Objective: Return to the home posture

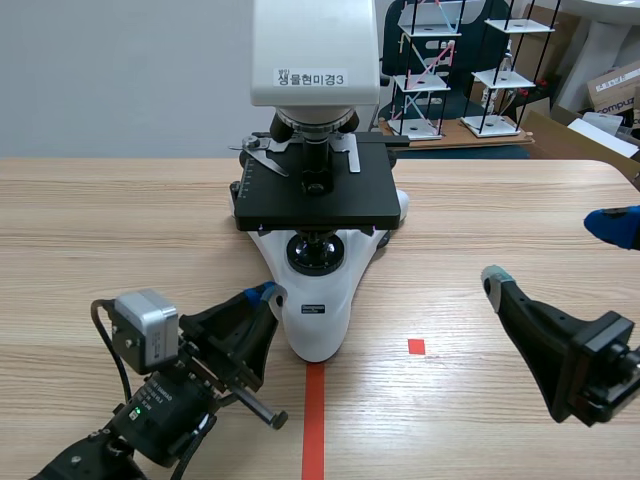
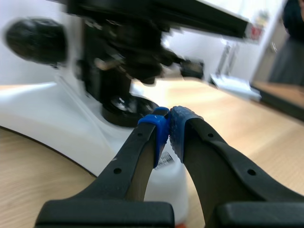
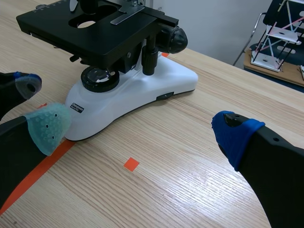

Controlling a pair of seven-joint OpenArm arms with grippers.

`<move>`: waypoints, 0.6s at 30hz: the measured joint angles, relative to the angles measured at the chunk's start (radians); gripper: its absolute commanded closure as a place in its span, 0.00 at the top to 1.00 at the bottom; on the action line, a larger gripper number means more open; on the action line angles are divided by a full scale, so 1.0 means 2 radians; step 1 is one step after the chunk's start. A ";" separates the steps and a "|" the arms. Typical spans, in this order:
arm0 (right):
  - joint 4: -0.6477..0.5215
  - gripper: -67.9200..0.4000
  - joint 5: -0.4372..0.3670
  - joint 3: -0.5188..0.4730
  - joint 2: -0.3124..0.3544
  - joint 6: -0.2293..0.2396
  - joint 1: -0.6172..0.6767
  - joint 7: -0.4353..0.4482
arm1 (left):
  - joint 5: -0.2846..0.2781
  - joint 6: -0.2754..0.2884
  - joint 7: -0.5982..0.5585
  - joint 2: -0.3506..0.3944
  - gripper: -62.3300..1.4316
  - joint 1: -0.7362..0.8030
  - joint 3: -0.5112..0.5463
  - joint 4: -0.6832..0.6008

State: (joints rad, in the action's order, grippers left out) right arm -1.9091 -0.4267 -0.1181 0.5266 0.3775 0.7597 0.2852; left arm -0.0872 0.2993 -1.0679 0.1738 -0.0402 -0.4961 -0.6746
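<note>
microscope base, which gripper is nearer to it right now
Left. The left gripper, shut, has its tips right beside the front of the microscope base. The right gripper, open, is off to the robot's right of the base, with a clear gap between them.

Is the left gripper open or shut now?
Shut: on the left gripper the blue pads touch, nothing between them, near the microscope.

Left hand point(image 2: 166, 127) low, fingers pressed together; right hand point(image 3: 140, 129) low, fingers wide apart
</note>
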 measured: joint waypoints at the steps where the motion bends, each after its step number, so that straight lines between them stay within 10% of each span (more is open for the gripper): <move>1: 0.000 1.00 0.000 0.000 0.000 0.000 0.000 0.000 | 0.000 0.000 0.013 0.008 0.09 0.009 0.000 -0.018; 18: 0.000 1.00 0.000 0.000 0.000 0.000 0.000 -0.002 | -0.003 0.005 0.163 0.180 0.57 0.239 0.114 -0.323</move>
State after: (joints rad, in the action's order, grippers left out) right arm -1.9091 -0.4267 -0.1181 0.5266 0.3775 0.7597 0.2821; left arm -0.0937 0.3099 -0.7422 0.5331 0.4370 -0.2680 -1.3205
